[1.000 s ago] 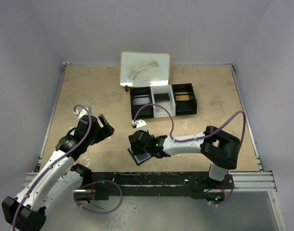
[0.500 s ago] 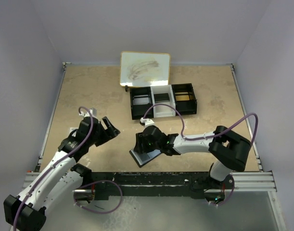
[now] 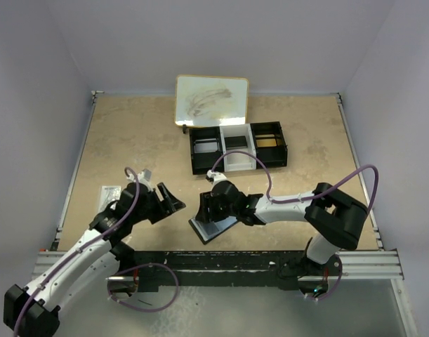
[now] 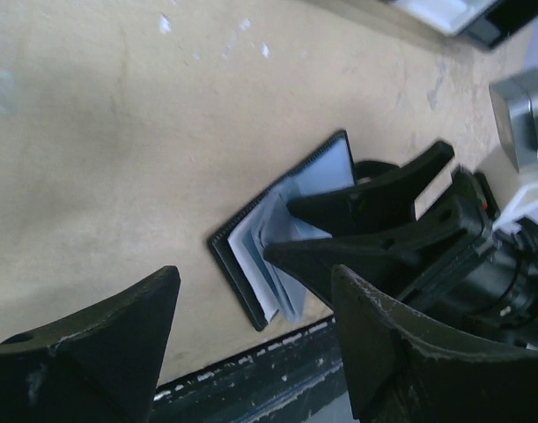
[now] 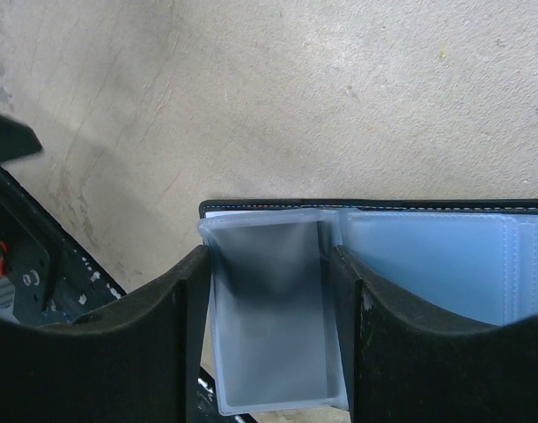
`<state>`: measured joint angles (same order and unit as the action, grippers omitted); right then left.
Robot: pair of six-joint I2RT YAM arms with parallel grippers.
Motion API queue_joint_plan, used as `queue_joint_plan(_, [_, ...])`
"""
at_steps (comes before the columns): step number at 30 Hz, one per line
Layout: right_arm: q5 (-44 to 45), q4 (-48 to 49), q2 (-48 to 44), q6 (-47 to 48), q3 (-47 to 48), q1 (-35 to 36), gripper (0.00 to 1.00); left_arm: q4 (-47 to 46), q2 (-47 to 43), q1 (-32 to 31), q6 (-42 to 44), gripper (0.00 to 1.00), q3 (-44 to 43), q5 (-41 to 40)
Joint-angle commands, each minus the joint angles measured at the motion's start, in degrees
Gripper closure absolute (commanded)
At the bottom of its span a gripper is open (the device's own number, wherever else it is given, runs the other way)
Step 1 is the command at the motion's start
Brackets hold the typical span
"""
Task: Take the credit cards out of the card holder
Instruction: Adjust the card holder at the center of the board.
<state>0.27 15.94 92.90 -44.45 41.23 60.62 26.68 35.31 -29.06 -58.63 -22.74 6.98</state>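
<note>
The card holder (image 3: 215, 228) lies open near the table's front edge, black outside and shiny grey-blue inside (image 5: 427, 256). My right gripper (image 3: 204, 210) reaches over its left half. In the right wrist view the gripper (image 5: 269, 264) has a frosted clear sleeve (image 5: 269, 317) raised between its two fingers, which touch the sleeve's two side edges. No credit cards can be made out on their own. My left gripper (image 3: 173, 199) hovers just left of the holder with its jaws open and nothing between them. The left wrist view shows the holder's fanned sleeves (image 4: 251, 251) ahead of the gripper (image 4: 251, 291).
A black-and-white three-compartment tray (image 3: 239, 147) stands at the back middle, with a whiteboard (image 3: 211, 100) propped behind it. A pale flat rectangle (image 3: 109, 192) lies on the table at the far left. The black front rail (image 3: 221, 260) runs just below the holder.
The left gripper has moved right towards the card holder, its jaws narrowing a little. The holder now lies spread wider, and the right gripper has stayed over it.
</note>
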Motion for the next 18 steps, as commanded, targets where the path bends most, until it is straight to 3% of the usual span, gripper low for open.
queue_joint_plan(1, [-0.98,-2.32,0.70,-0.66,-1.77,-0.22,0.45,-10.04,1.82,-8.28,-4.78,0.33,2.12,0.28])
queue_joint_plan(7, [-1.24,-2.88,1.66,-0.38,-0.89,-0.33,0.45,-15.64,8.04,-23.08,-8.62,0.39,0.12,-12.13])
queue_joint_plan(18, [-2.55,-2.15,2.84,-0.22,-0.35,-0.32,0.44,-19.26,6.46,-24.44,-13.02,0.41,2.25,-13.13])
